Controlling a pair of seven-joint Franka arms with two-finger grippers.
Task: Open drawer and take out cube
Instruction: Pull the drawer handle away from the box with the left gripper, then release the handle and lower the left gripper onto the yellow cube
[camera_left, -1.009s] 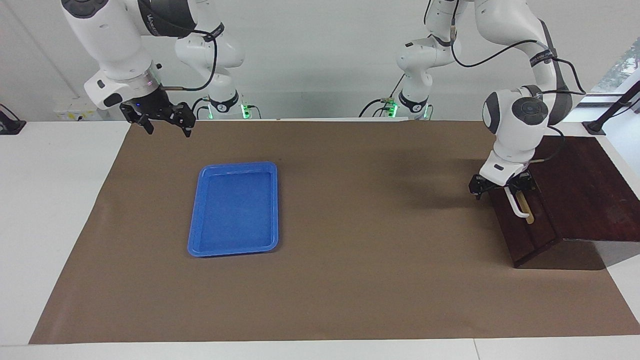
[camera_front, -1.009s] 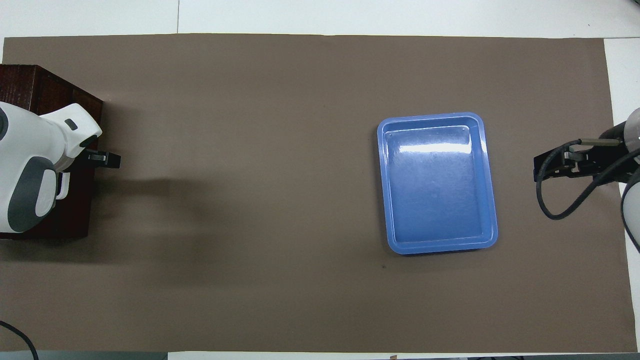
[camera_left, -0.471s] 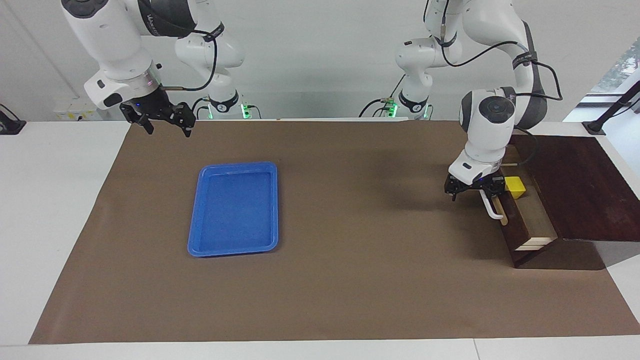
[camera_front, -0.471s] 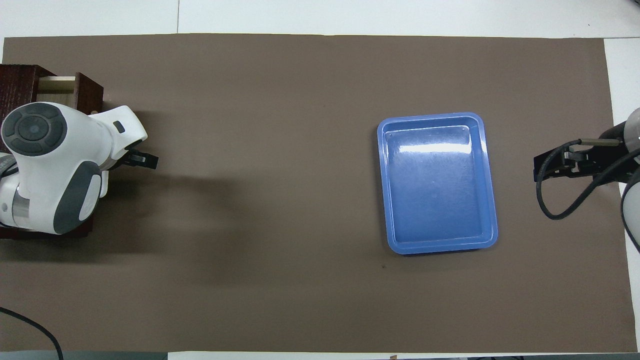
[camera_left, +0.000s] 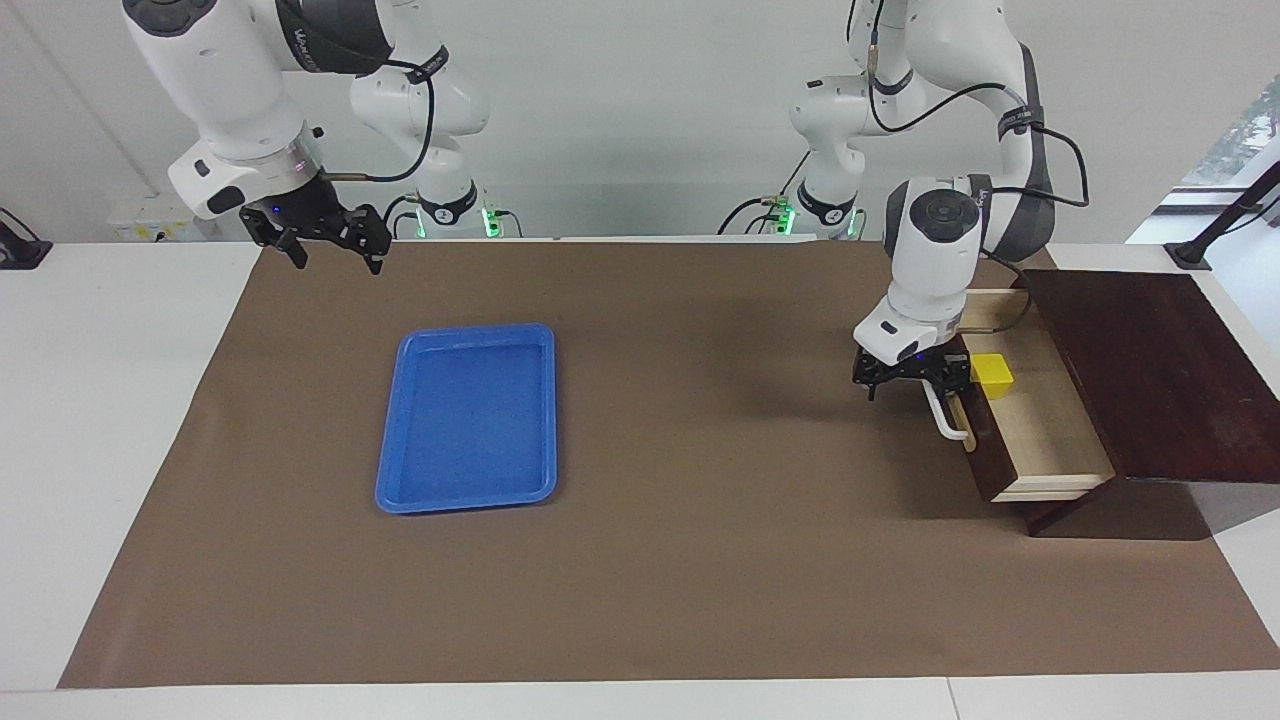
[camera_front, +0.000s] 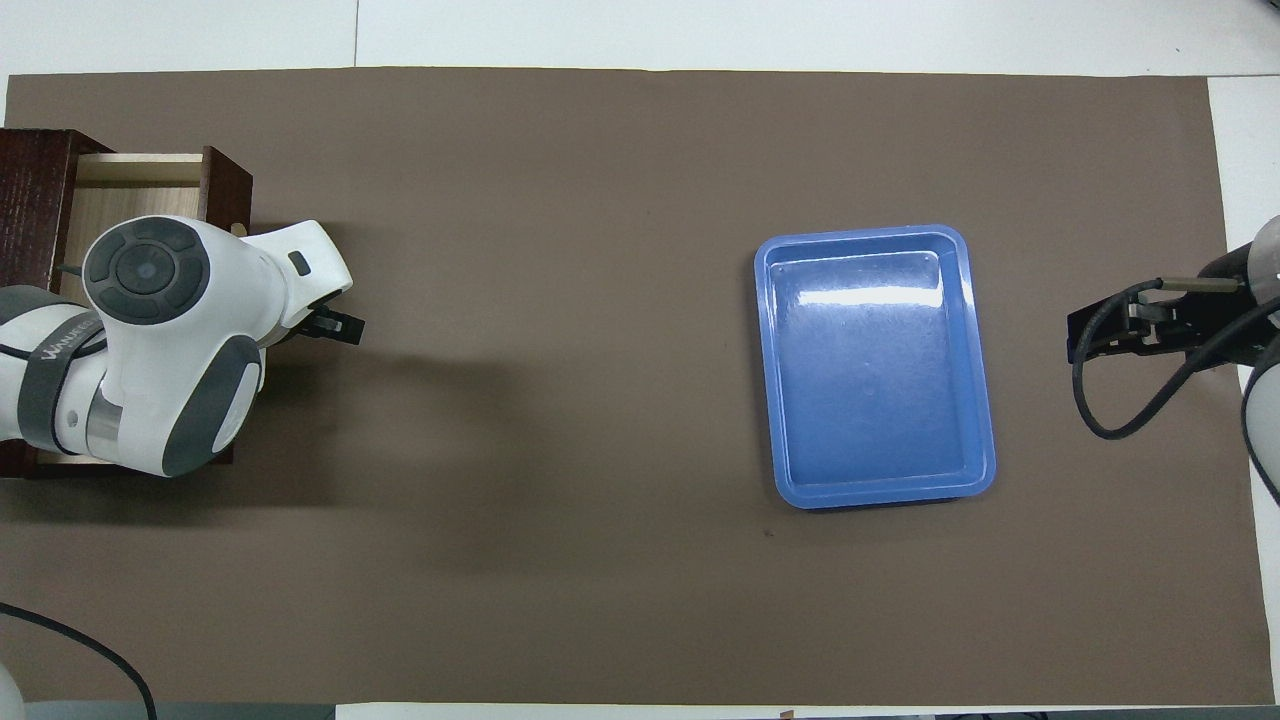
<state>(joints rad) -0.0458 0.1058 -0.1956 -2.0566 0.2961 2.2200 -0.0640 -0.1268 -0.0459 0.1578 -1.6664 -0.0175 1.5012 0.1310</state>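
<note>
Further out slid the dark brown wooden drawer (camera_left: 1040, 440), hooked at its white bar handle (camera_left: 945, 418) by left end effector (camera_left: 910, 378), fingers apart. Small yellow cube (camera_left: 994, 374) sat inside, just beside it, boxward. Right end effector (camera_left: 322, 238) waited, spread.

A dark band (camera_front: 40, 385) round the left arm reads, partly, "WANDE".

Dark wooden drawer (camera_left: 1040, 440) pulled open, small yellow cube (camera_left: 994, 375) inside
</note>
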